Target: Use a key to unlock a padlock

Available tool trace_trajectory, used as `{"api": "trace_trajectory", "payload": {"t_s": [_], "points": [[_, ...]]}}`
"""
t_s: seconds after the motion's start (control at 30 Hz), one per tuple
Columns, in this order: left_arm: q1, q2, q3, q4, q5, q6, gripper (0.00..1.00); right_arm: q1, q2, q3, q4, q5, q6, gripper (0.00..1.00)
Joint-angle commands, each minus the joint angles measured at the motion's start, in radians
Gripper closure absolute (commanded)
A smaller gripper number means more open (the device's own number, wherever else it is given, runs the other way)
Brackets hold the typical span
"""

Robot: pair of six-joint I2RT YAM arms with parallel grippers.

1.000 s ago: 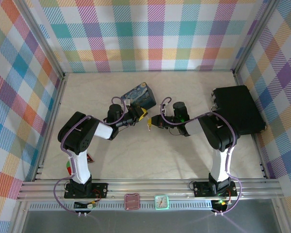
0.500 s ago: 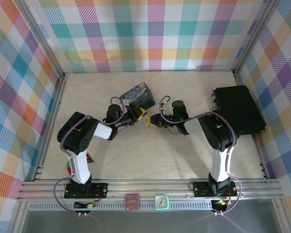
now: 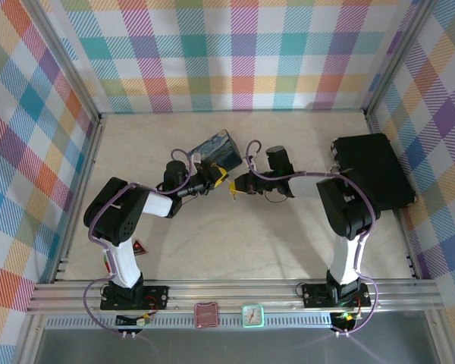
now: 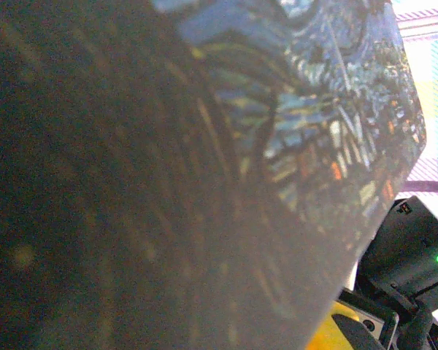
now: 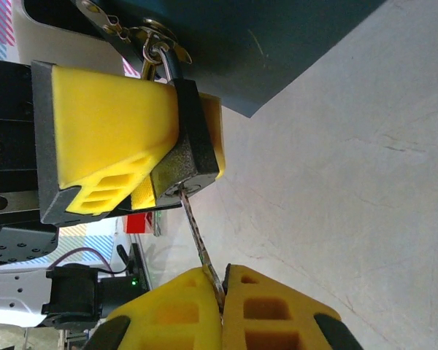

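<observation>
you see a pale marbled table w/ plaid walls. left arm & right arm reach in to ctr beside the blue tin. left gripper clamps the padlock, which hangs on the tin's hasp; right gripper pinches the key tight, tip in the keyhole.

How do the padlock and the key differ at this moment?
The padlock is dark and blocky; the key is thin and silvery. The left gripper clamps the padlock; the right gripper pinches the key. Both look metal, and the key's tip sits in the padlock.
</observation>
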Motion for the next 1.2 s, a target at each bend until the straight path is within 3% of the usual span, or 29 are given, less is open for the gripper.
{"api": "trace_trajectory", "payload": {"t_s": [0.0, 0.2, 0.73, 0.97, 1.17], "points": [[-0.023, -0.031, 0.014, -0.005, 0.147, 0.013, 1.0, -0.021, -0.031, 0.029, 0.015, 0.038, 0.006, 1.0], [-0.023, -0.031, 0.02, -0.005, 0.152, 0.011, 1.0, -0.021, -0.016, 0.005, 0.119, 0.083, 0.121, 1.0], [-0.022, -0.038, 0.025, -0.017, 0.172, 0.025, 1.0, -0.049, -0.001, 0.008, 0.13, 0.245, 0.234, 1.0], [-0.023, -0.048, 0.023, -0.034, 0.172, 0.04, 1.0, -0.051, 0.018, 0.015, 0.186, 0.214, 0.32, 1.0], [-0.026, -0.047, 0.02, -0.019, 0.172, 0.045, 1.0, -0.045, 0.043, 0.0, 0.29, 0.165, 0.525, 1.0]]}}
